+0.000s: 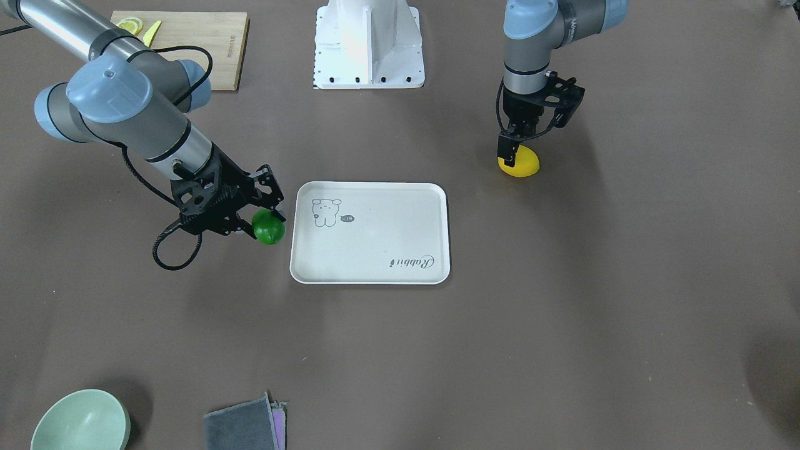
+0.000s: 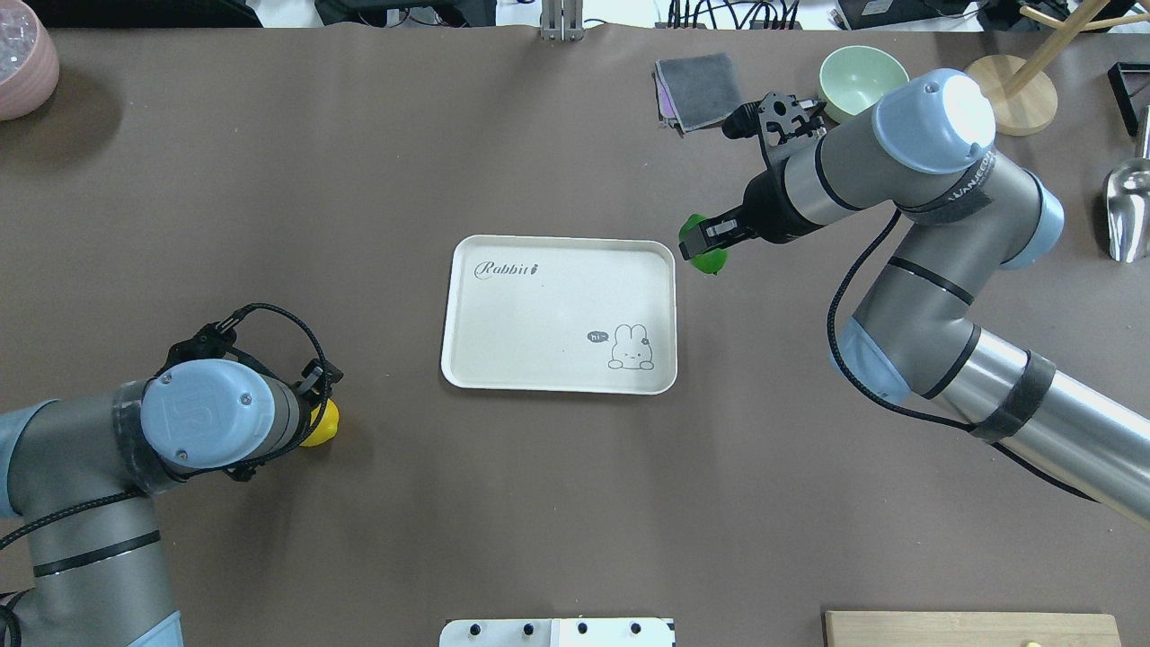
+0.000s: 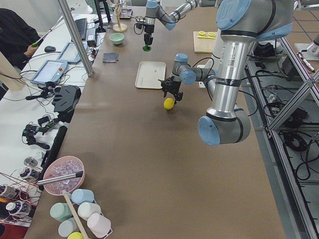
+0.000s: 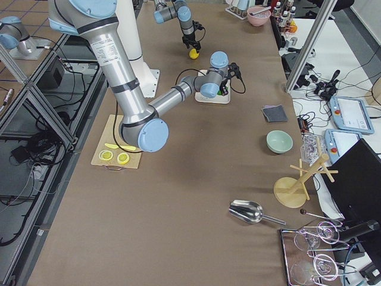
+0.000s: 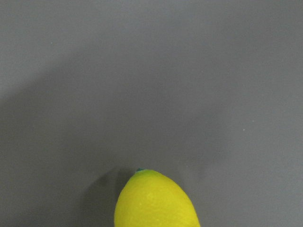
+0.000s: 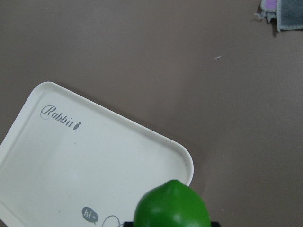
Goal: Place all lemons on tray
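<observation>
The cream-white tray (image 1: 375,262) lies at the table's middle, also in the overhead view (image 2: 539,305) and the right wrist view (image 6: 94,161). My right gripper (image 1: 267,220) is shut on the dark green lemon (image 1: 269,229) and holds it a little above the table, just off the tray's short edge (image 2: 706,254). The green lemon fills the bottom of the right wrist view (image 6: 172,205). My left gripper (image 1: 514,155) is open just above the bright yellow lemon (image 1: 522,165) (image 2: 322,424), low at the table, far from the tray. The left wrist view shows the lemon's tip (image 5: 156,201).
A bamboo cutting board (image 1: 200,47) with lemon slices (image 1: 130,25) lies beside the robot base (image 1: 369,44). A green bowl (image 2: 862,79) and a grey cloth (image 2: 699,90) sit on the far right side. A metal scoop (image 2: 1127,207) and a wooden stand (image 2: 1011,94) are nearby.
</observation>
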{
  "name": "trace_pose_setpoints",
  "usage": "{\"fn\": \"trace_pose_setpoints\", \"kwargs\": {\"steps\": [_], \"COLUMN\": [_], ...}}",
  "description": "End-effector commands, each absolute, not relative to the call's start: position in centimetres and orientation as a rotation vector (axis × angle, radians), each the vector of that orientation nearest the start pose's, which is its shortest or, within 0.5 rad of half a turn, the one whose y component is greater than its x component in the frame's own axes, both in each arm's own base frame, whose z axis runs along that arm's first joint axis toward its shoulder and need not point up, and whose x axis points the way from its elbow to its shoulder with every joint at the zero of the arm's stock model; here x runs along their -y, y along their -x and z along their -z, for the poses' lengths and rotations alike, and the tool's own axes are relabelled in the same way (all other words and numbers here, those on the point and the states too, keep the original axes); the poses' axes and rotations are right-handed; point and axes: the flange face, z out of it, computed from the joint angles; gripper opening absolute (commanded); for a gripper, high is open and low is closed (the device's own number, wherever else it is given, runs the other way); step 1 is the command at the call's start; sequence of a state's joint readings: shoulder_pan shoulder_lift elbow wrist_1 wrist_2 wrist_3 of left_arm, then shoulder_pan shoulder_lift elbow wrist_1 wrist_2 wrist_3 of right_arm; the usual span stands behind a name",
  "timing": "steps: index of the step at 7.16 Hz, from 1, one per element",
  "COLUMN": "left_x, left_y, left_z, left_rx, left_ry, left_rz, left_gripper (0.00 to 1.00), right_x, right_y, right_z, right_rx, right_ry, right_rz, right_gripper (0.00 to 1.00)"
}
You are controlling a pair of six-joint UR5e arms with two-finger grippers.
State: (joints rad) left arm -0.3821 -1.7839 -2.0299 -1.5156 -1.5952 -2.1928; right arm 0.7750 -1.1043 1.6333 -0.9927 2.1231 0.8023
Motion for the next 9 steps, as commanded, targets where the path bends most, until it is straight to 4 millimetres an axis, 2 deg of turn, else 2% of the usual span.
{"fn": "trace_pose_setpoints", "kwargs": {"steps": [1,2,3,4,5,6,7,8,9], "left_x": [31.8,31.9,32.1,32.1,32.2,32.3,33.2,33.9,35.0], "left_y": [-45.7,-45.8,-46.4,-46.5,-46.5,-46.4,-45.0,-42.4,-41.4], "left_z": [-35.6,-35.7,-37.0,-37.4,-37.4,-37.3,-35.8,-33.1,-31.2], "left_rx": [-0.633,-0.63,-0.603,-0.596,-0.594,-0.597,-0.634,-0.688,-0.722], "left_ry": [0.111,0.109,0.105,0.101,0.097,0.095,0.077,0.039,0.006], "left_rz": [0.971,0.967,0.964,0.959,0.949,0.946,0.921,0.845,0.815], "left_gripper": [0.97,0.97,0.97,0.97,0.87,0.19,0.0,0.0,0.0], "right_x": [50.7,50.6,50.4,50.1,49.9,49.4,49.3,49.0,48.5], "right_y": [41.4,41.5,41.8,42.3,42.5,42.6,42.8,43.3,44.1], "right_z": [-28.4,-28.5,-28.4,-28.4,-28.3,-27.9,-27.7,-27.3,-26.8], "right_rx": [1.118,1.118,1.119,1.112,1.114,1.117,1.121,1.128,1.141], "right_ry": [-0.419,-0.419,-0.421,-0.425,-0.424,-0.433,-0.425,-0.42,-0.398], "right_rz": [0.304,0.306,0.31,0.31,0.313,0.316,0.303,0.301,0.287], "right_gripper": [0.0,0.0,0.0,0.0,0.0,0.0,0.0,0.0,0.0]}}
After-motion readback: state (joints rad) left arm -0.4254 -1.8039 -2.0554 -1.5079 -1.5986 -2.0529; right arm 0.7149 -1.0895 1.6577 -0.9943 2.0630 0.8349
